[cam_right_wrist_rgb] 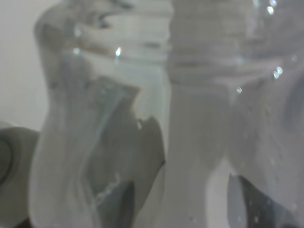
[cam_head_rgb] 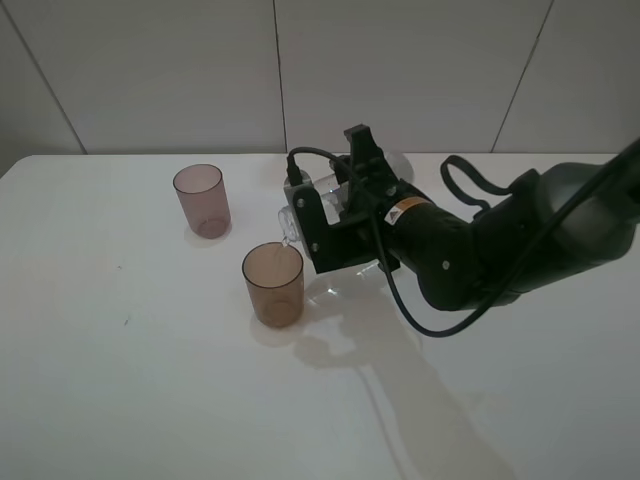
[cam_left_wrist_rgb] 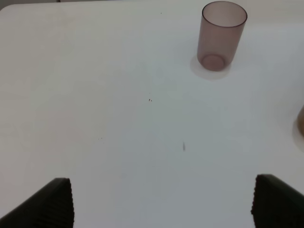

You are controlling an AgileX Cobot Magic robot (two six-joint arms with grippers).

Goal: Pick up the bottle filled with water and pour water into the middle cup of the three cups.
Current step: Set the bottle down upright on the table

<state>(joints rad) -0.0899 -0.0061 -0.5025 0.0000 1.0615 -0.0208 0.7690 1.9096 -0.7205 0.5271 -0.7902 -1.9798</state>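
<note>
Clamping the bottle (cam_head_rgb: 326, 187) mid-body, the right fingers (cam_head_rgb: 306, 212) are holding its neck past them over the middle cup (cam_head_rgb: 273, 285); it is seeming light, soft-walled, slippery. Left fingers (cam_left_wrist_rgb: 52, 204) are standing apart.

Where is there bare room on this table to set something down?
Bare table left of the pink cup and amber cup, and along the near edge. Crowded between those cups and the right end effector tipping the bottle.
</note>
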